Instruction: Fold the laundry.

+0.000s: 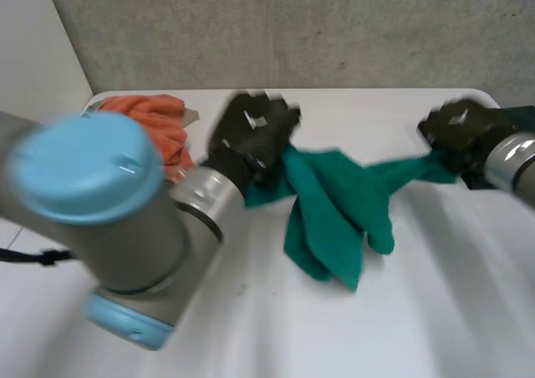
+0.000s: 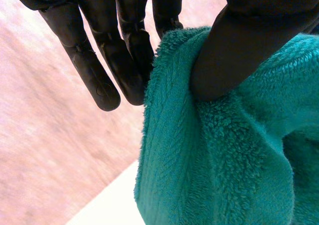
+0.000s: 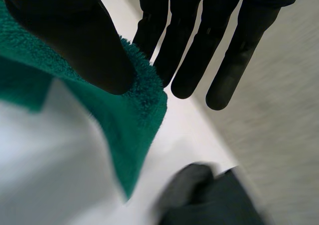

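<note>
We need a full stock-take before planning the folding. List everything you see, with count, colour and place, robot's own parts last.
table: one, white, under everything.
green towel: one, teal, hanging above the table's middle, pinched at both ends.
orange cloth: one, orange, bunched at the table's far left.
dark item: one, dark grey, at the table's far right; too blurred to identify.
wall: one, grey, behind the table.
left hand: one, black, pinching one towel end.
right hand: one, black, pinching a towel corner.

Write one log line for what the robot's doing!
left hand: pinching green towel edge | right hand: pinching towel corner | towel: stretched between hands, middle sagging | orange cloth: beside left hand
</note>
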You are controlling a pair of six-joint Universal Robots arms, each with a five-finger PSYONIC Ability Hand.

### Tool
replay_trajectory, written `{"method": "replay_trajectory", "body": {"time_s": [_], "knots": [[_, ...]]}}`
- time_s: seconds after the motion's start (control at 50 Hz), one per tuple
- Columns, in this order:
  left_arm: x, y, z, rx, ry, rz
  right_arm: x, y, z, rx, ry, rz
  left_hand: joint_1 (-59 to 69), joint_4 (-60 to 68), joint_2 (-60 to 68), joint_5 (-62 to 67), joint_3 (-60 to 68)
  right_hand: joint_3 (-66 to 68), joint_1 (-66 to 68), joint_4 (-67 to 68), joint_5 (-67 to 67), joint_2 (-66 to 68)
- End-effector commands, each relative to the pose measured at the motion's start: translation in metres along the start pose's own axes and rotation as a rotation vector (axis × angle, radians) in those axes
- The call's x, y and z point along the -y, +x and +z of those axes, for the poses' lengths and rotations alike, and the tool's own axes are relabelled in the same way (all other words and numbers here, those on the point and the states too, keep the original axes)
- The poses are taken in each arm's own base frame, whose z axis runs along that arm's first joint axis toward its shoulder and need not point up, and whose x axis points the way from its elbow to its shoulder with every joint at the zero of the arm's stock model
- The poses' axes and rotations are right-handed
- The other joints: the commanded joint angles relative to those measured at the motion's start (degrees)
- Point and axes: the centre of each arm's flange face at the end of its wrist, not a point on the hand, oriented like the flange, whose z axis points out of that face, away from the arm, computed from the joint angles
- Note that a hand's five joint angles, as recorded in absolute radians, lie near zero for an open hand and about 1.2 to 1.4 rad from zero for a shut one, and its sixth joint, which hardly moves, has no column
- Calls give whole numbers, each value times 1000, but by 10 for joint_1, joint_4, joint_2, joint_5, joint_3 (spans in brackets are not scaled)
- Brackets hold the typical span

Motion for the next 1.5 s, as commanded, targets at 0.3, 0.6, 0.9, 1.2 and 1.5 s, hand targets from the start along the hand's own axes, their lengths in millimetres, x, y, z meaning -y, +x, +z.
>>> {"method": "replay_trajectory", "body": {"time_s": [0.3,0.6,0.9,1.2,1.5], "knots": [[-60,-78,27,27,-190,-99,56,1,-6,5,101,-17,153,115,118,136,120,124,161,116,139,128],[-115,-127,108,160,-48,-36,4,-75,109,-161,246,-76,-207,-245,-242,-224,-240,-531,-494,-538,-516,-526],[-66,-87,19,190,-129,30,33,-55,42,-158,141,-49,-489,-527,-524,-507,-522,-576,-539,-584,-561,-572],[-137,-55,-23,99,-334,78,-15,-116,-23,215,-128,25,-378,-416,-413,-396,-411,-576,-539,-584,-561,-572],[-197,-80,23,-40,-333,119,-34,-134,-29,236,-138,44,-316,-354,-351,-333,-349,-505,-468,-513,-490,-500]]}}
